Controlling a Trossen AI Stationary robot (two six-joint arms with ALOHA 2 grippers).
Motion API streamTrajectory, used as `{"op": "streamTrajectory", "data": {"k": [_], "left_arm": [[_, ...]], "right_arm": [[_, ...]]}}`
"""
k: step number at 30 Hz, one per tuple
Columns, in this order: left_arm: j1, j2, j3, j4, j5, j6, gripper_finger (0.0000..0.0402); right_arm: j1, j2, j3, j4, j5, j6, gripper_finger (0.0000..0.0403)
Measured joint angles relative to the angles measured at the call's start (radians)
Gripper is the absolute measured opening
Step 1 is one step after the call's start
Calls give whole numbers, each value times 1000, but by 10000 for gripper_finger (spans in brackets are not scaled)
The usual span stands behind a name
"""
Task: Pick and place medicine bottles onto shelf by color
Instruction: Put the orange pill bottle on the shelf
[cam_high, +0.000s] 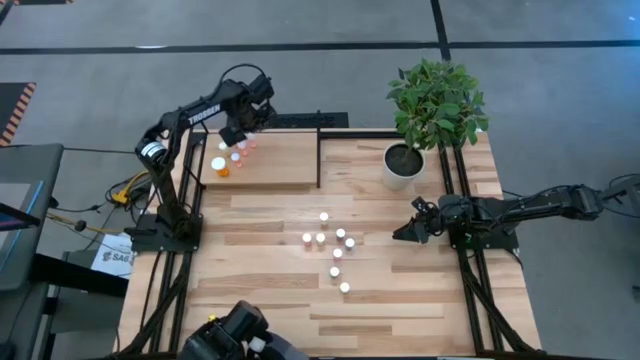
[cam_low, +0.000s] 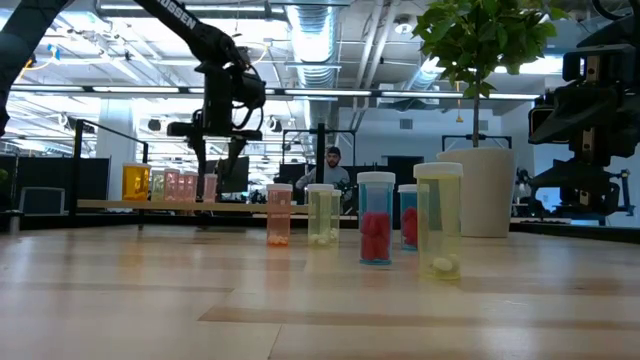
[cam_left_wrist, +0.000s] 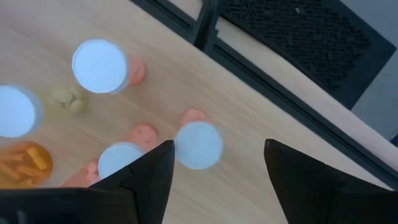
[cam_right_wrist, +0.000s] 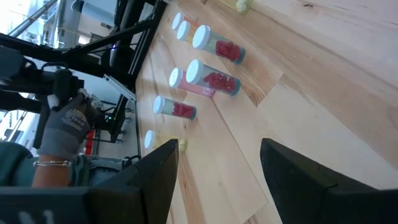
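Since my left gripper (cam_left_wrist: 214, 171) stands spread over the white-capped clear plastic pill bottle (cam_left_wrist: 198, 144) on the light-wood shelf board (cam_left_wrist: 261, 106), I judge such light, slippery bottles want gripping mid-body.

bottles (cam_high: 337, 253): white caps | shelf (cam_high: 280, 165): light wood | plant pot (cam_high: 402, 167): white

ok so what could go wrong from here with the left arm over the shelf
The left gripper hangs open right over a white-capped bottle, with several more bottles packed close on the shelf. If it moves sideways before rising, a finger could tip one into the others.

The bottle below sits near the shelf's black edge rail, so a nudge could push it against that.

The right gripper waits open near the table bottles, apart from them.
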Motion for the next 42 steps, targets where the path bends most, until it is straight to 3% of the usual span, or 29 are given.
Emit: {"op": "streamTrajectory", "data": {"k": [12,18,28,36,42], "left_arm": [[-75,-2,147,-114,54,100,236],[-211,-2,152,-146,114,96,236],[-475,-2,148,-136,51,34,236],[-648,-2,148,-132,-25,-136,236],[-779,-2,148,-110,-26,-318,236]], "right_arm": [[0,0,0,0,0,0,249],[0,0,0,0,0,0,249],[0,0,0,0,0,0,249],[0,0,0,0,0,0,249],[0,0,0,0,0,0,249]]}}
